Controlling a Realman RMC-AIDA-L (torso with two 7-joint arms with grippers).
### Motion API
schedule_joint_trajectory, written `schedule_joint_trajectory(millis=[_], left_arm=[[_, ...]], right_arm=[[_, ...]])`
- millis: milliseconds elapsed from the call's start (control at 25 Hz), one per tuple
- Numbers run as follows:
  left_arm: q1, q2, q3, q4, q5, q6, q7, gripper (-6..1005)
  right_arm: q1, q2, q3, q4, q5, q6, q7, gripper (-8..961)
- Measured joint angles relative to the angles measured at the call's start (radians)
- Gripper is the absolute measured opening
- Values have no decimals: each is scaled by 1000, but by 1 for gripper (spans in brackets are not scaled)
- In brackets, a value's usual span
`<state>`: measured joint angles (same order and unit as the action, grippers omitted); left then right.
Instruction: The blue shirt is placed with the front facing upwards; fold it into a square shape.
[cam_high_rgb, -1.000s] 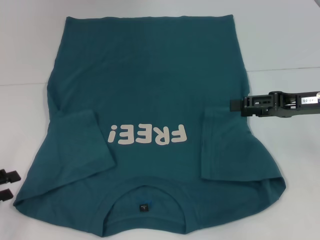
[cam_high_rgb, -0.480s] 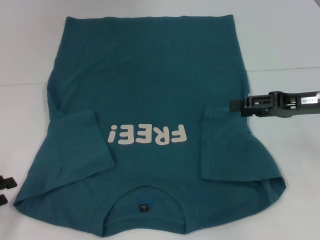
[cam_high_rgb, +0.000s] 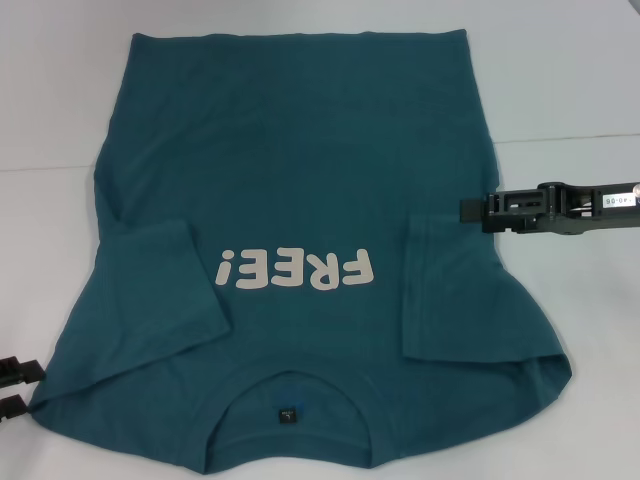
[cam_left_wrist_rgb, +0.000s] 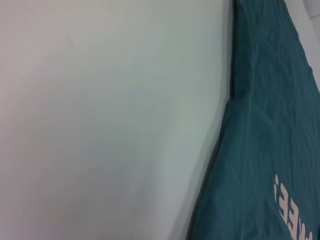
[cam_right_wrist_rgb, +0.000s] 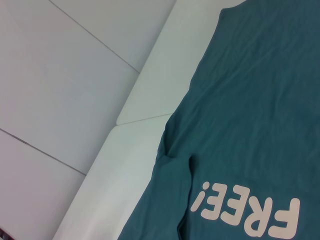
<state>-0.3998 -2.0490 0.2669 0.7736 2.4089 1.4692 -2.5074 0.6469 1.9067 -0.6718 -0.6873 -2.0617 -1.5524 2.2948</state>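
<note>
The blue shirt (cam_high_rgb: 290, 170) lies flat on the white table, front up, its collar and dark neck label (cam_high_rgb: 288, 414) at the near edge. The pale "FREE!" lettering (cam_high_rgb: 297, 270) reads upside down. Both short sleeves are folded inward onto the body, one on the left (cam_high_rgb: 160, 290), one on the right (cam_high_rgb: 455, 300). My right gripper (cam_high_rgb: 466, 210) hovers at the shirt's right edge, above the folded sleeve. My left gripper (cam_high_rgb: 14, 387) is open at the near left, just off the shirt's left shoulder corner. The shirt also shows in the left wrist view (cam_left_wrist_rgb: 270, 125) and the right wrist view (cam_right_wrist_rgb: 250, 100).
The white table (cam_high_rgb: 560, 90) extends around the shirt, with a thin seam line (cam_high_rgb: 570, 138) crossing it behind the right arm. Pale wall panels (cam_right_wrist_rgb: 60, 75) show beyond the table's far edge in the right wrist view.
My left gripper has shifted a little nearer to me along the left edge. The right gripper and the shirt have not moved.
</note>
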Motion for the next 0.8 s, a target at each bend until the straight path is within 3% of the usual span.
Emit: schedule_joint_trajectory(millis=[800], left_arm=[[-8,0,-3,-25,23,-30,-2,581]], right_arm=[[-1,-2,1,0,2,1,0,760]])
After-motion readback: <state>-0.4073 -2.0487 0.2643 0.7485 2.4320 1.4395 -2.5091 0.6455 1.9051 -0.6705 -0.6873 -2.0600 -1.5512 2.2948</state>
